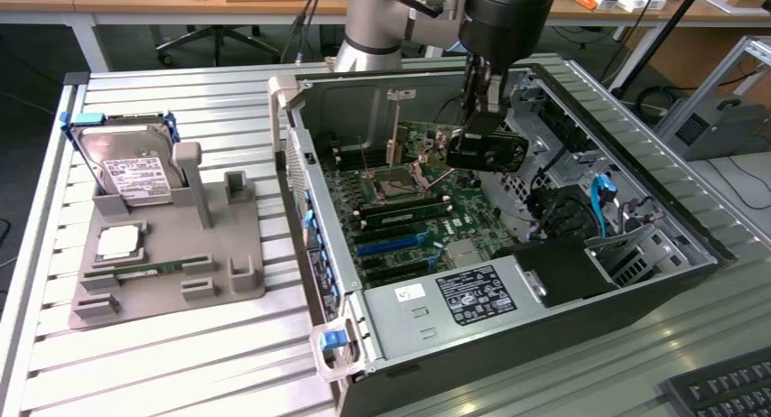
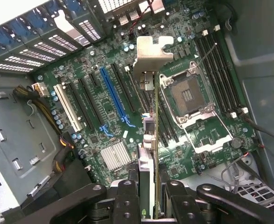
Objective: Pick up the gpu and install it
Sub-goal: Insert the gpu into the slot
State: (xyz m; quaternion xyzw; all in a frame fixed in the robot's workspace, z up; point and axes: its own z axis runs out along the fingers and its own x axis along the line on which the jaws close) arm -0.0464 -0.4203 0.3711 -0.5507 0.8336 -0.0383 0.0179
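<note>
Our black two-fingered gripper is pinched on the gpu, a thin flat expansion card with a black face, a green circuit board and a bent silver metal end bracket. One finger presses each face. The card hangs edge-down inside the open dark-grey steel computer case, over the green motherboard. We judge it is not yet seated. In the exterior view it sits at about two o'clock from the square silver processor socket. Its long axis runs straight out from the gripper, bracket end farthest, at a slant to the ribbed plastic expansion slots. The glossy blue slot lies just beside it. We cannot tell which slot is under its edge.
</note>
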